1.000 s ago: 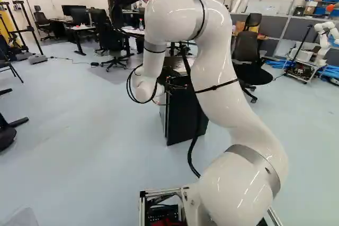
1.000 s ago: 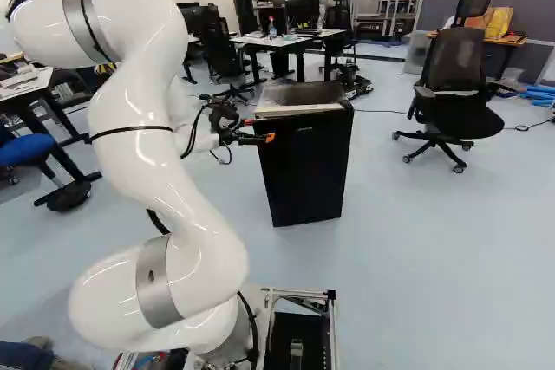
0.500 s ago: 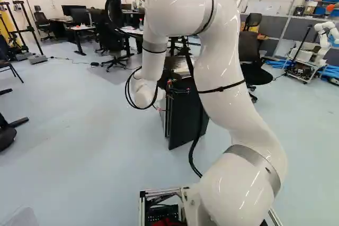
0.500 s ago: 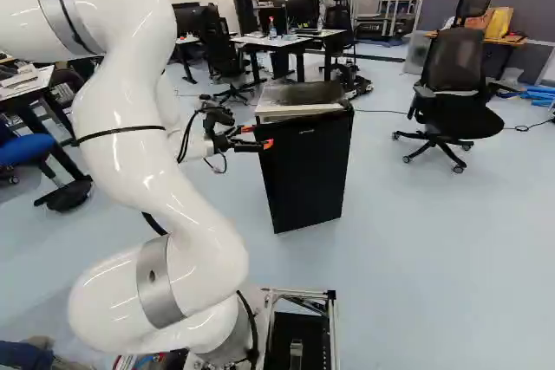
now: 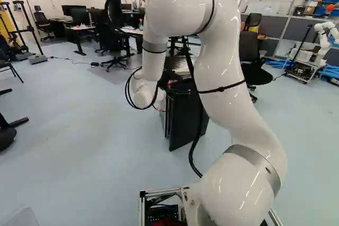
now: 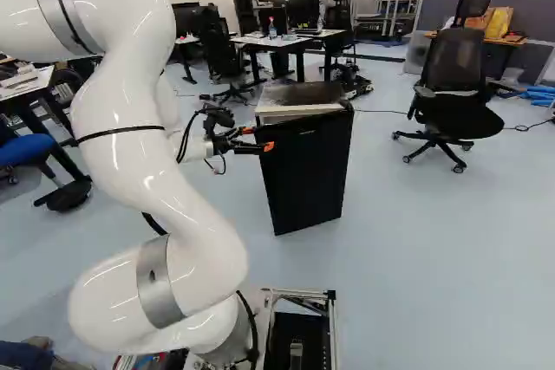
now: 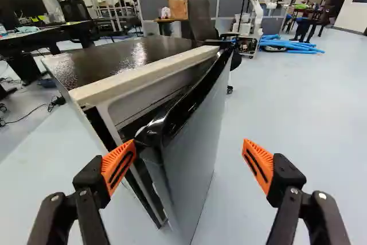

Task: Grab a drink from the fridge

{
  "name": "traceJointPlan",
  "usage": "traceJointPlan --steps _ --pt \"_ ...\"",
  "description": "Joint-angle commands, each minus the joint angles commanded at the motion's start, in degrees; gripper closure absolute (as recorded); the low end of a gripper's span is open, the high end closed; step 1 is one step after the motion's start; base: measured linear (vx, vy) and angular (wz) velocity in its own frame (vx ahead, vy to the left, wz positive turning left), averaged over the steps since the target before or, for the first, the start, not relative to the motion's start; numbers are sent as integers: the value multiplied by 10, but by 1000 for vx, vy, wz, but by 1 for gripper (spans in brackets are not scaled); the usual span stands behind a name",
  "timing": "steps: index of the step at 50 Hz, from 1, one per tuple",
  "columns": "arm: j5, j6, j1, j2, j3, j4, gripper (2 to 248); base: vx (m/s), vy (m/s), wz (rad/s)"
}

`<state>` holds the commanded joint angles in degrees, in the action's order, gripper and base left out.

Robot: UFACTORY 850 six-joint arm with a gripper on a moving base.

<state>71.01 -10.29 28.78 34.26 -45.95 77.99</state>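
My gripper (image 6: 258, 138) is at the upper edge of the small black fridge (image 6: 299, 97) in the right base view. The fridge door (image 6: 308, 175) stands partly open, angled off the body. Seen from the wrist, the gripper (image 7: 190, 143) is open, its orange-padded fingers wide apart. One finger's pad (image 7: 118, 166) is at the free upper corner of the door (image 7: 192, 147), by the gap between door and fridge body; whether it touches is unclear. The other finger stands out past the door's outer face. Only a dark sliver of the inside shows, and no drink can be seen in it.
An office chair (image 6: 455, 84) stands to the right of the fridge in the right base view. Desks (image 6: 286, 41) with monitors are behind it. Another robot (image 5: 323, 41) stands far right in the left base view, near blue hoses on the floor.
The fridge door has swung further out from the body. My arm has drawn the gripper back a little toward the base, its fingers still apart. The base has not moved.
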Motion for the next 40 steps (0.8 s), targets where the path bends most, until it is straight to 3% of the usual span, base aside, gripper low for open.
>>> traceJointPlan --steps 40 --pt "0 0 -8 19 -33 48 3 0 0 0"
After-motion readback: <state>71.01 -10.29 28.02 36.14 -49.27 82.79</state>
